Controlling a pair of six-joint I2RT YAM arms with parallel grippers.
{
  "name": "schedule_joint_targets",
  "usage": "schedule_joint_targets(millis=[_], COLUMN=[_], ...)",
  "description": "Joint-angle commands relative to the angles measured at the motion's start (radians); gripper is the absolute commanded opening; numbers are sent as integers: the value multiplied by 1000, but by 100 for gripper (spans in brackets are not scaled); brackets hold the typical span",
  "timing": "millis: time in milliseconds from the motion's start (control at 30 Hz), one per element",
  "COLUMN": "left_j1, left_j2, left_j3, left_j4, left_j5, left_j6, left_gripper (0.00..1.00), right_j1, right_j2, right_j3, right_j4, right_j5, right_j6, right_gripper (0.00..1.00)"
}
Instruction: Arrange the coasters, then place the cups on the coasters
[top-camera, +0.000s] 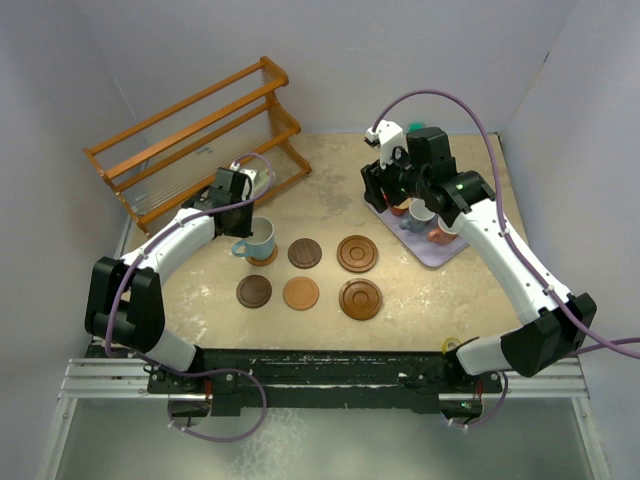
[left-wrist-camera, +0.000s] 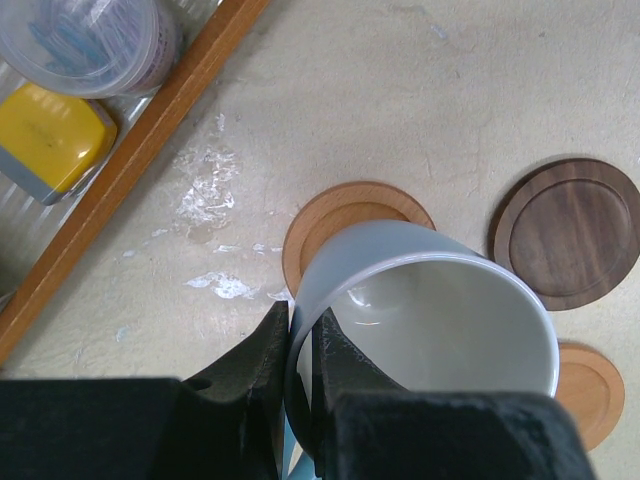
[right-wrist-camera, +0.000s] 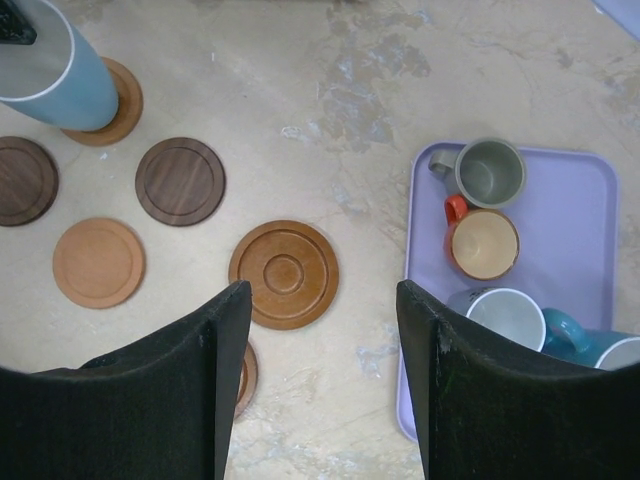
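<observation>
Six round wooden coasters lie in two rows, among them a dark brown coaster (top-camera: 305, 253) and a large reddish-brown coaster (top-camera: 360, 299). A light blue cup (top-camera: 255, 240) stands over the tan coaster (left-wrist-camera: 345, 205) at the back left. My left gripper (left-wrist-camera: 300, 345) is shut on this cup's rim, one finger inside and one outside. I cannot tell whether the cup rests on the coaster. My right gripper (right-wrist-camera: 325, 300) is open and empty, above the table between the grooved coaster (right-wrist-camera: 284, 274) and the lavender tray (right-wrist-camera: 575, 200). The tray holds a grey-olive cup (right-wrist-camera: 488, 172), an orange cup (right-wrist-camera: 483, 243) and three more.
A wooden rack (top-camera: 195, 135) stands at the back left, close behind my left arm. A yellow item (left-wrist-camera: 50, 145) and a clear container (left-wrist-camera: 90, 40) sit beyond its rail. White walls close the table on three sides.
</observation>
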Motion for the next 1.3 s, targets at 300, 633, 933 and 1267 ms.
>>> schedule_joint_targets(millis=[300, 633, 933, 1267], left_j1=[9, 8, 8, 8], left_j2=[5, 3, -5, -63], left_j3=[32, 15, 12, 31], left_j4=[60, 72, 71, 46], left_j5=[5, 1, 8, 24], left_j6=[-16, -12, -3, 7], left_gripper=[3, 8, 17, 29], right_j1=[-12, -16, -28, -131], right_j2=[-40, -41, -46, -46], right_j3=[4, 2, -17, -32], right_j4=[23, 21, 15, -7], right_j5=[-6, 3, 28, 96], right_j6=[-21, -30, -42, -24], right_gripper=[63, 63, 63, 63])
